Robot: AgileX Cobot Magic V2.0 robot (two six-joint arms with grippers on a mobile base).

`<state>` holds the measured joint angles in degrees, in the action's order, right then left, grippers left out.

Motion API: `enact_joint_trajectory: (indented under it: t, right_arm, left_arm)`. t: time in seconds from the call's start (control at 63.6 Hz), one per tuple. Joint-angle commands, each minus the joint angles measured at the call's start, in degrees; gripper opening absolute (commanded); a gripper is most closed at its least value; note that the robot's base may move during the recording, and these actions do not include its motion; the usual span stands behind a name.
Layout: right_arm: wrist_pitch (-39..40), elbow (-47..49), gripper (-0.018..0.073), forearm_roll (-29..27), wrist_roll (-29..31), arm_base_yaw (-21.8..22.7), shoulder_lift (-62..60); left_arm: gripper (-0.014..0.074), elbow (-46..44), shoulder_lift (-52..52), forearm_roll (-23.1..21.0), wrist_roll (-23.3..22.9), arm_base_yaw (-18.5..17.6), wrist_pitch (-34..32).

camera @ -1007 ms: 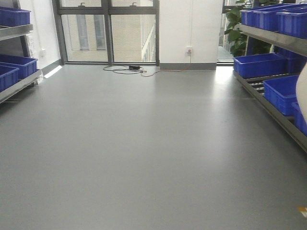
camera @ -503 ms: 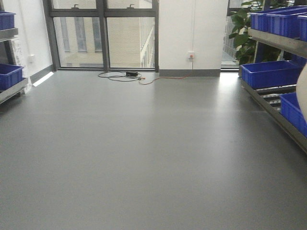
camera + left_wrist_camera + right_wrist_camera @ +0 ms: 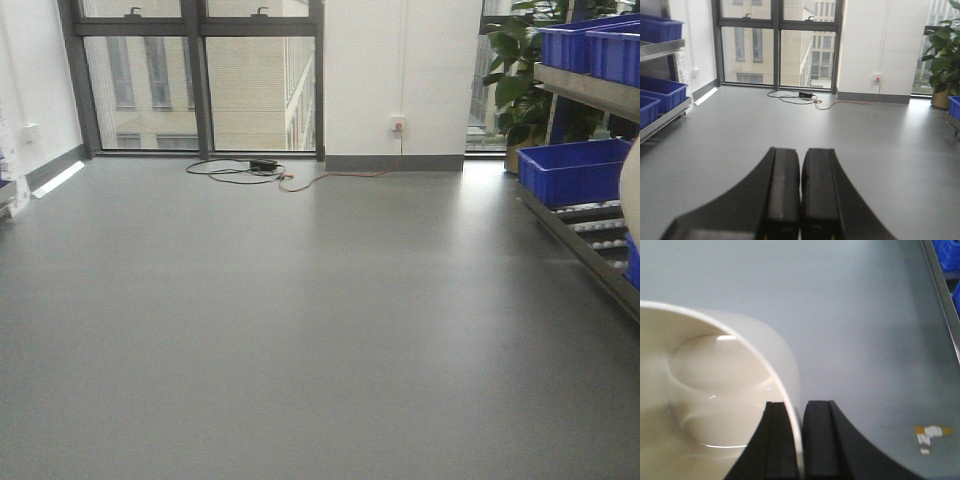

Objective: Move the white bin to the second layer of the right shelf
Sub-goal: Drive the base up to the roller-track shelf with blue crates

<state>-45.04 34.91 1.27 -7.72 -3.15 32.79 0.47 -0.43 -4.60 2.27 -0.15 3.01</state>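
The white bin [image 3: 715, 390] is a glossy cream tub that fills the left of the right wrist view, held above the grey floor. My right gripper [image 3: 799, 410] is shut on its rim, one finger inside the wall and one outside. A sliver of the white bin [image 3: 631, 190] shows at the right edge of the front view. The right shelf second layer [image 3: 598, 228] is a grey rack level with white rollers, just beyond that sliver. My left gripper [image 3: 800, 160] is shut and empty, pointing over open floor towards the windows.
A blue crate [image 3: 570, 170] sits on the roller level, with more blue crates [image 3: 590, 45] on the level above. A potted plant [image 3: 515, 70] stands behind the rack. A cable [image 3: 250, 170] lies by the window. Blue crates on a left rack [image 3: 660, 92] show in the left wrist view.
The front view has closed in on the window wall. The left rack's crates have slid out of frame and the right rack has shifted right. The bin stays at the right edge.
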Motion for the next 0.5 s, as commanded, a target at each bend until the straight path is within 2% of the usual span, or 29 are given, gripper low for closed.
enact_joint_trajectory:
  t: [0.0, 0.488]
  right_arm:
    - [4.57, 1.90, 0.0049, 0.06, 0.16, 0.23, -0.09]
    - [4.49, 1.90, 0.0049, 0.06, 0.16, 0.23, -0.09]
  left_arm:
    - [0.0085, 1.56, -0.94, -0.30, -0.30, 0.05, -4.66]
    - [0.0085, 1.56, -0.94, -0.30, -0.30, 0.05, -4.66]
